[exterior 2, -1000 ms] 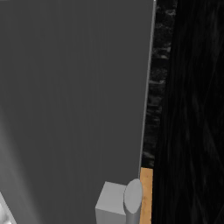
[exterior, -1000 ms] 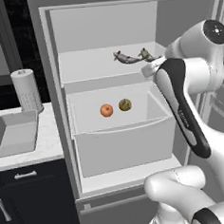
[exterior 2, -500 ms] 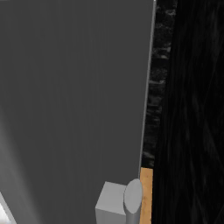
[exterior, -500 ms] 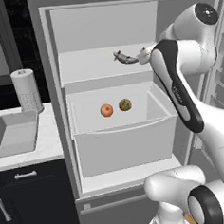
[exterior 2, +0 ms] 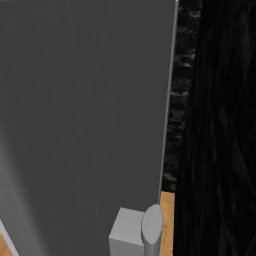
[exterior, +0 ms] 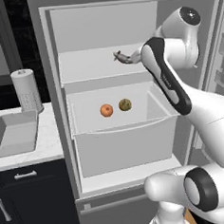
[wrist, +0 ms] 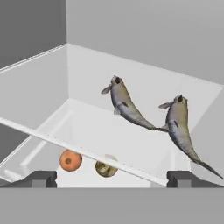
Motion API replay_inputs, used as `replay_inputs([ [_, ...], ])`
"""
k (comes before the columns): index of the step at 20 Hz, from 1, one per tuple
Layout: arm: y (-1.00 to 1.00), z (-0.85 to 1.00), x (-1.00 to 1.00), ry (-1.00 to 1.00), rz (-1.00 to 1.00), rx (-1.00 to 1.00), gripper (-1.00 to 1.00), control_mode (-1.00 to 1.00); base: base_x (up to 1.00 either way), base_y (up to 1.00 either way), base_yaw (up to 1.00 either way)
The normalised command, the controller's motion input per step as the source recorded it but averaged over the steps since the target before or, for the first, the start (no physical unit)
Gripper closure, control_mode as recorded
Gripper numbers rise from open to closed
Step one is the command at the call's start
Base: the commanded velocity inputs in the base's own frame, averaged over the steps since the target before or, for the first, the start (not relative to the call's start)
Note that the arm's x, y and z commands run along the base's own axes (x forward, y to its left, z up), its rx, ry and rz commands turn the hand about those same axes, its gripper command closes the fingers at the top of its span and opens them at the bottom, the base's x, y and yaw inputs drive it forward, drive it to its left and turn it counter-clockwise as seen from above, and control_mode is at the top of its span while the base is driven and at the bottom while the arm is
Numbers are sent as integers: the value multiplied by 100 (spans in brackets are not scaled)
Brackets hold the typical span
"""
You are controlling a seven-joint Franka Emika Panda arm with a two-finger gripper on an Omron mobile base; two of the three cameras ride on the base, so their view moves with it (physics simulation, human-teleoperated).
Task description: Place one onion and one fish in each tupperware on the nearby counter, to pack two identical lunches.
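Two silver-grey fish (wrist: 127, 105) (wrist: 181, 129) lie on the fridge's glass shelf; one fish (exterior: 123, 58) shows beside my white forearm. Below them, in the clear drawer (exterior: 125, 132), sit the orange onion (exterior: 106, 110) (wrist: 71, 160) and the olive-tan onion (exterior: 125, 104) (wrist: 106, 168). My gripper (wrist: 112, 178) is open and empty, its fingertips (wrist: 41, 178) wide apart, hovering short of the fish at shelf height. A pale-grey tupperware (exterior: 15, 133) rests on the marble counter (exterior: 36, 153) to the fridge's left.
A paper towel roll (exterior: 26, 91) stands behind the tupperware. The fridge's side walls and the shelf edge (wrist: 87, 151) bound the hand. The open fridge door (exterior 2: 85, 100) stands close before the right base camera, with dark wall (exterior 2: 220, 125) beside it.
The arm has swung up and in toward the fridge shelf, bringing the hand closer to the fish. The jaws have stayed open; fish and onions have not moved.
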Motion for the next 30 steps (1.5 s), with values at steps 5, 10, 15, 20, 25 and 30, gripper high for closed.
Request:
replay_inputs([
  [5, 4, -23, 56, 1, 4, 0, -100, -100, 0, 0, 0],
  [10, 4, -9, 64, 4, 2, 0, -100, -100, 0, 0, 0],
  [15, 5, 0, 54, 7, 3, -1, -100, -100, 0, 0, 0],
  [20, 0, -5, 42, 0, 6, 0, -100, -100, 0, 0, 0],
  [25, 0, -24, 31, 0, 6, 0, -100, -100, 0, 0, 0],
  [30, 0, -15, 35, 0, 3, 0, -100, -100, 0, 0, 0],
])
